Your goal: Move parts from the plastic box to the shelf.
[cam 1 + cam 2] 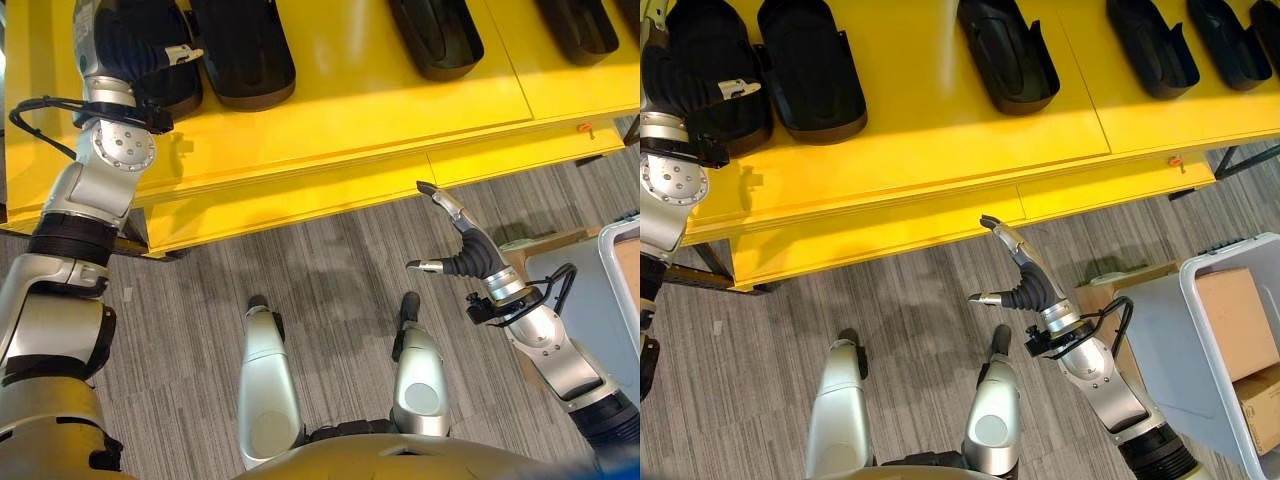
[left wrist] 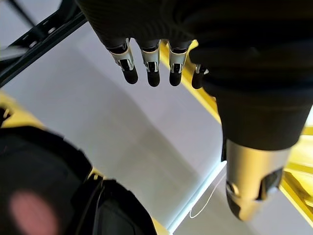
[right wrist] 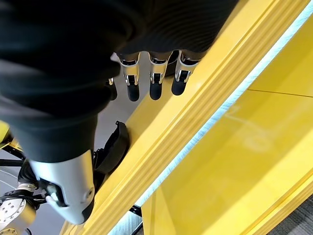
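Straight, spread and empty, the right hand's fingers and thumb hang over the grey striped floor just off the front edge of the flat yellow shelf, with the right hand touching nothing. Over the shelf's left end, the left hand has relaxed fingers that grip nothing, beside the long black moulded plastic parts lying in a row on the shelf; the pale grey plastic box stands on the floor at the robot's right, holding brown cardboard cartons.
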### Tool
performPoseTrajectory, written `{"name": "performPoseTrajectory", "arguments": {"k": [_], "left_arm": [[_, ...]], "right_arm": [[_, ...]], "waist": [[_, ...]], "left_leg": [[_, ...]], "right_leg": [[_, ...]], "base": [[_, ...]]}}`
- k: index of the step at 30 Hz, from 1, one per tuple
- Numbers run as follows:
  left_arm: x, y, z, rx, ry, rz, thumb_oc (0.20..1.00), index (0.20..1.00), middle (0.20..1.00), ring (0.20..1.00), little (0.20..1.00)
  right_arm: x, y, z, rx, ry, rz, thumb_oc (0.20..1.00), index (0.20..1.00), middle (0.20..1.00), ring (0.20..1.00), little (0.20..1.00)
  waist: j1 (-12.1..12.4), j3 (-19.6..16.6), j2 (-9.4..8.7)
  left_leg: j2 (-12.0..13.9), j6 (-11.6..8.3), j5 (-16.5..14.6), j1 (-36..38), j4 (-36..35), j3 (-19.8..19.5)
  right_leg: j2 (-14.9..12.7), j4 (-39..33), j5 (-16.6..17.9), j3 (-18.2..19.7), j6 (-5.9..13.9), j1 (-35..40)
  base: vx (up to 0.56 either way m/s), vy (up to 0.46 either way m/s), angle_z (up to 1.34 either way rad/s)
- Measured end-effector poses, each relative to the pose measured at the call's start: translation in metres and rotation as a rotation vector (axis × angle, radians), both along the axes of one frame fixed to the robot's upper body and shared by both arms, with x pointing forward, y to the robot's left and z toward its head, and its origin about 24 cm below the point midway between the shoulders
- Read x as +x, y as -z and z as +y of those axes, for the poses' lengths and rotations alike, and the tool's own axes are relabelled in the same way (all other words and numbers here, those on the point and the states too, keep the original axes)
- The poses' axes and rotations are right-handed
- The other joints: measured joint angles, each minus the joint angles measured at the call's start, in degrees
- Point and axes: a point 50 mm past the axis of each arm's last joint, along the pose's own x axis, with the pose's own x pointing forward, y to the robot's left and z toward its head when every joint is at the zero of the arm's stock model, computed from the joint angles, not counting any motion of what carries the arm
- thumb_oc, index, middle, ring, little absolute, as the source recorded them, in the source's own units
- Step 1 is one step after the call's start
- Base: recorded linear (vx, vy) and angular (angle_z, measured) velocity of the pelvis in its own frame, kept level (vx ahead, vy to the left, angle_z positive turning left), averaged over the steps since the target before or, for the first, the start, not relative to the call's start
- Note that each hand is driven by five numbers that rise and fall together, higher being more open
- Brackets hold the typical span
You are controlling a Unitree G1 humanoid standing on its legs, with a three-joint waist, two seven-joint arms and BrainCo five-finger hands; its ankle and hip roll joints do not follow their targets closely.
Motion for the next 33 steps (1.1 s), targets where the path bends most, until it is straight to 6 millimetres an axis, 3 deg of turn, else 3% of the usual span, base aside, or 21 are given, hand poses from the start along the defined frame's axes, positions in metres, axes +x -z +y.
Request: {"name": "performPoseTrajectory", "arguments": {"k": [7,11,16,18,24,26,33], "left_arm": [[0.010,-0.017,0.014,-0.215,0.002,-0.014,1.000,1.000,1.000,1.000,1.000],[0.015,-0.006,0.025,-0.319,-0.003,0.044,1.000,1.000,1.000,1.000,1.000],[0.016,-0.007,0.035,-0.383,-0.010,0.056,1.000,1.000,1.000,1.000,1.000],[0.016,-0.001,0.044,-0.419,-0.037,0.077,1.000,1.000,1.000,1.000,1.000],[0.016,0.005,0.049,-0.428,-0.046,0.122,1.000,1.000,1.000,1.000,1.000],[0.017,0.002,0.049,-0.428,-0.045,0.122,1.000,1.000,1.000,1.000,1.000],[0.017,-0.004,0.053,-0.440,-0.074,0.112,1.000,1.000,1.000,1.000,1.000]], "right_arm": [[-0.002,0.003,0.000,0.024,-0.002,0.024,1.000,1.000,1.000,1.000,1.000],[-0.004,0.006,0.002,0.027,-0.012,0.042,1.000,1.000,1.000,1.000,1.000],[-0.004,0.006,0.001,0.032,-0.013,0.043,1.000,1.000,1.000,1.000,1.000],[-0.004,0.006,0.002,0.031,-0.016,0.047,1.000,1.000,1.000,1.000,1.000],[-0.004,0.007,0.002,0.045,-0.025,0.062,1.000,1.000,1.000,1.000,1.000],[-0.005,0.008,0.002,0.050,-0.031,0.070,1.000,1.000,1.000,1.000,1.000],[-0.006,0.009,0.000,0.070,-0.036,0.091,1.000,1.000,1.000,1.000,1.000]], "waist": [[-0.2,-0.1,-0.17],[-1.2,0.0,-0.41],[-1.7,-0.1,-0.68],[-1.9,0.0,-1.51],[-1.8,0.0,-2.27],[-1.8,0.0,-2.36],[-2.3,0.1,-3.09]], "left_leg": [[0.5,0.01,-0.4,-1.9,1.0,0.2],[0.6,0.09,-1.2,-2.3,2.2,0.2],[0.7,0.66,-1.6,-4.0,3.2,0.3],[0.7,0.53,-1.6,-4.1,3.4,0.6],[0.9,0.95,-2.3,-5.1,4.1,0.8],[1.3,0.70,-2.2,-6.0,5.0,0.7],[1.8,0.68,-3.0,-7.1,6.2,0.5]], "right_leg": [[0.5,0.3,0.3,0.7,0.15,-1.8],[0.6,0.4,0.7,1.2,0.67,-2.1],[0.6,-0.3,0.9,1.2,0.46,-3.0],[0.6,-0.3,1.1,1.6,0.41,-3.4],[0.8,-1.0,1.4,2.0,-0.02,-4.0],[1.2,-0.9,2.5,2.0,1.20,-4.4],[1.7,-1.1,2.3,2.3,0.86,-5.1]], "base": [[0.01,-0.001,-0.03],[0.01,0.006,-0.05],[0.00,0.001,-0.01],[0.01,0.021,-0.06],[0.04,0.004,-0.03],[0.00,0.004,-0.06],[0.00,0.003,-0.04]]}}
